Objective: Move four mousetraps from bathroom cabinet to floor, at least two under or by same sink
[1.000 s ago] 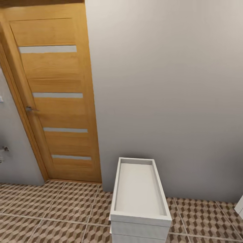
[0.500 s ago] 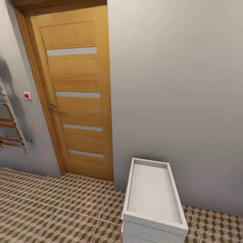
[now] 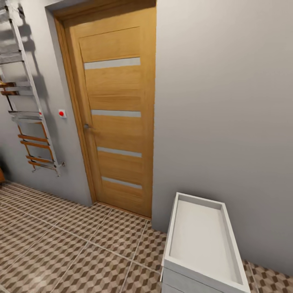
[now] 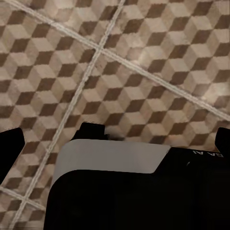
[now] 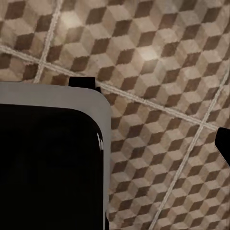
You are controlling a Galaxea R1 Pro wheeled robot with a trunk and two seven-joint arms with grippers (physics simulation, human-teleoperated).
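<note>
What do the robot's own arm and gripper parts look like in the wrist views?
In both wrist views the hardware is a bulky black housing with rounded corners and a light grey panel or edge. The left gripper shows black fingertips and small pale lettering on the housing, too small to read. The right gripper has black fingertips. No cables visible.

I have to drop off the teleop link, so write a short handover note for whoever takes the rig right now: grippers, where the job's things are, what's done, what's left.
Grippers: both wrist views look down at the bathroom floor; dark finger parts sit at the picture edges, so I cannot tell whether either gripper is open or shut. Nothing visible held.
Things: the head view faces a closed wooden door, a grey wall, a towel rail and a low white cabinet whose open top tray looks empty. No mousetraps or sink in sight here.
Done: no trap seen on the tiles.
Left: find the traps, likely in the cabinet, then set all four on the floor, two by the sink.
</note>
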